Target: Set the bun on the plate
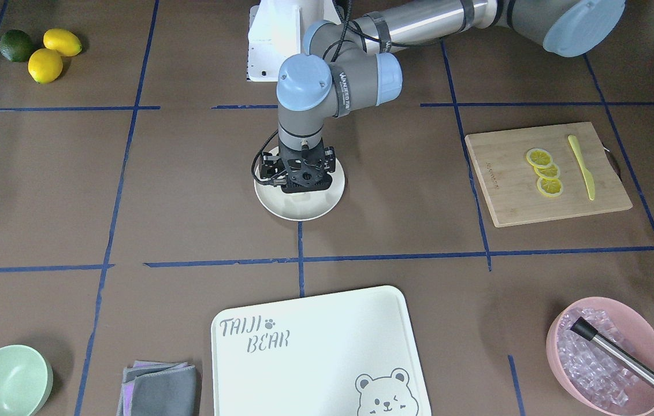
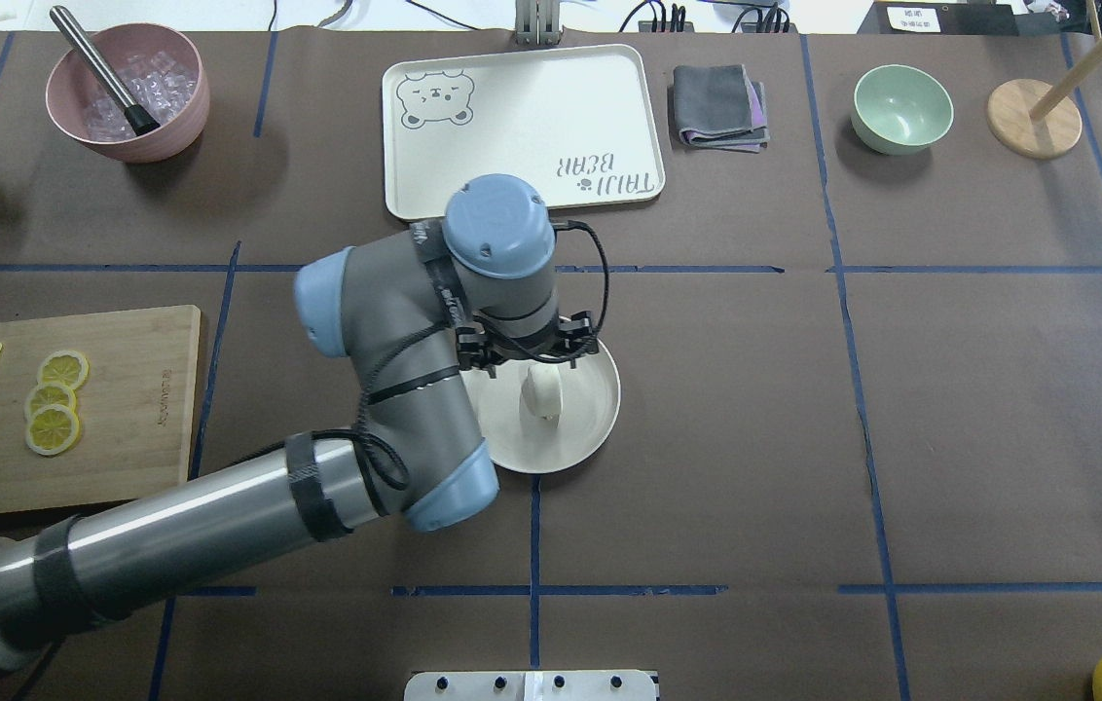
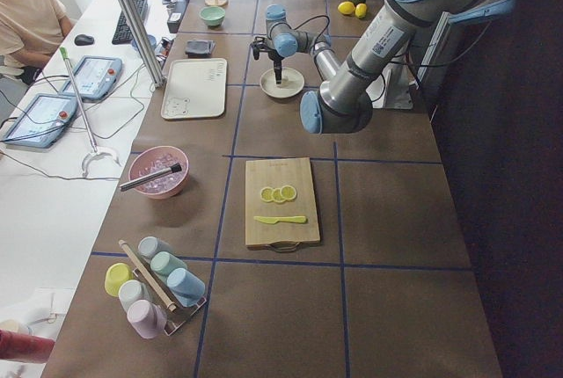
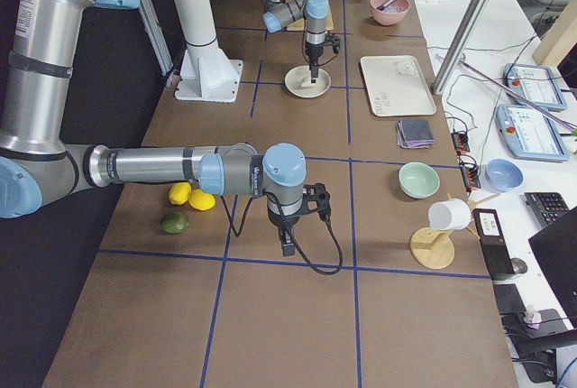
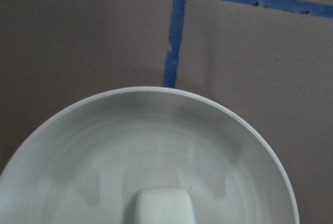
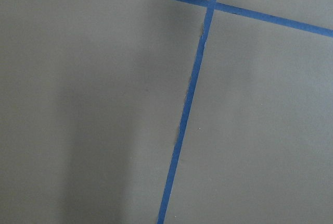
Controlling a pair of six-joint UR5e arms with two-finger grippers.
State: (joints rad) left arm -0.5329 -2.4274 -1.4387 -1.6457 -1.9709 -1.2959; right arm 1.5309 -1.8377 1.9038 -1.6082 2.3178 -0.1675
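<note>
The cream-white plate (image 2: 593, 414) sits at the table's centre, on a blue tape line between two crossings. The white bun (image 2: 542, 394) is over the plate's middle, directly under my left gripper (image 2: 533, 362), which points straight down. In the left wrist view the bun (image 5: 164, 207) shows at the bottom edge against the plate (image 5: 234, 146). I cannot tell whether the fingers hold the bun or whether it rests on the plate. My right gripper (image 4: 288, 242) hangs over bare table far off, and I cannot tell its state.
A white bear tray (image 2: 522, 127) lies beyond the plate, with a folded grey cloth (image 2: 718, 105) and a mint-green bowl (image 2: 901, 107) to its right. A pink bowl of ice (image 2: 128, 92) and a cutting board with lemon slices (image 2: 55, 399) are on the left.
</note>
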